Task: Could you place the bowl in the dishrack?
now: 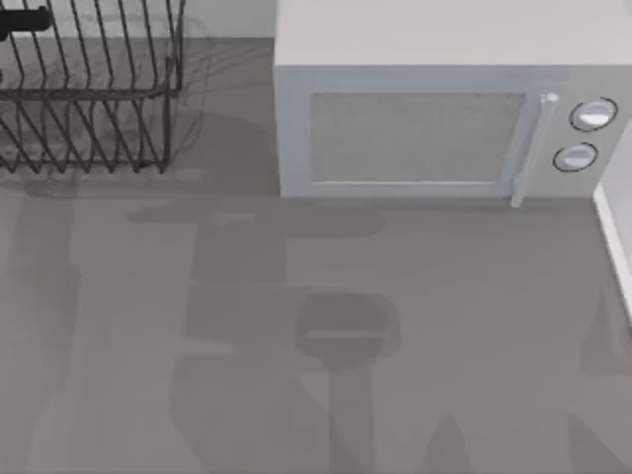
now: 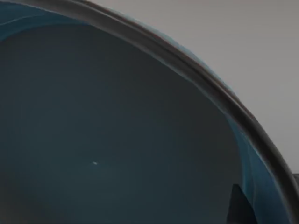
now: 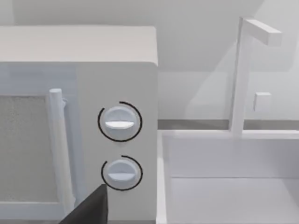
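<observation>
The bowl (image 2: 117,130) sits very close in the left wrist view, its greyish-blue inside under a dark rim with a blue outer edge. A dark finger (image 2: 239,207) of my left gripper (image 2: 261,210) lies against the bowl's inner wall just below the rim, so the gripper is shut on the bowl. The dishrack (image 1: 89,89), black wire with slanted tines, stands at the table's back left. A black part of my left arm (image 1: 25,20) shows over the rack's far left corner. My right gripper (image 3: 91,212) hangs in front of the microwave's dials.
A grey-white microwave (image 1: 444,118) with a door handle (image 1: 531,148) and two dials (image 3: 120,122) stands at the back right. A white sink (image 3: 229,182) with a faucet (image 3: 243,74) lies right of it. Bare grey counter (image 1: 316,346) fills the front.
</observation>
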Motion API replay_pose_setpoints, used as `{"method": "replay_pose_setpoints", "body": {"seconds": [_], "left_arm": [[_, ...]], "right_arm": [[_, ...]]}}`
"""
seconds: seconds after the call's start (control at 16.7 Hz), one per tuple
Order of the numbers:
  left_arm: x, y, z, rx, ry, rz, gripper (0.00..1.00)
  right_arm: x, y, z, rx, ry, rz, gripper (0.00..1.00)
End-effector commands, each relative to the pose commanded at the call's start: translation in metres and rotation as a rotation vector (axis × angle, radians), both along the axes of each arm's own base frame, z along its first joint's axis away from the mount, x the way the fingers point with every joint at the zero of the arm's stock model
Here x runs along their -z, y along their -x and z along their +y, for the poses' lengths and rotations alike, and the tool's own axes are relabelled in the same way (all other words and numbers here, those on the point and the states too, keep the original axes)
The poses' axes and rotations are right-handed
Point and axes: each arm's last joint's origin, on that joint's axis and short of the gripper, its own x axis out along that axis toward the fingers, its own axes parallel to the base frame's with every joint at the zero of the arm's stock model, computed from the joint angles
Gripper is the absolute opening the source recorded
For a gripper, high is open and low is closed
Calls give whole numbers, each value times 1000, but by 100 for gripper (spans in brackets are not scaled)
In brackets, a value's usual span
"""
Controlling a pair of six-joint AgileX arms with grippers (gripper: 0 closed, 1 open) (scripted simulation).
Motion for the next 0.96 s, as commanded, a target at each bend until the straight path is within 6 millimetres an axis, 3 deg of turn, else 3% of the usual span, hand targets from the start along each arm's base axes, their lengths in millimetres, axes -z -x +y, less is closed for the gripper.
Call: {"method": "replay_pose_setpoints", "body": {"seconds": [0.6, 0.96], "left_arm": [[0, 0, 0, 0, 0, 0, 98], [0, 0, 0, 0, 0, 0, 100]], "right_arm": [[0, 0, 0, 0, 0, 0, 100], [0, 0, 0, 0, 0, 0, 100]]}}
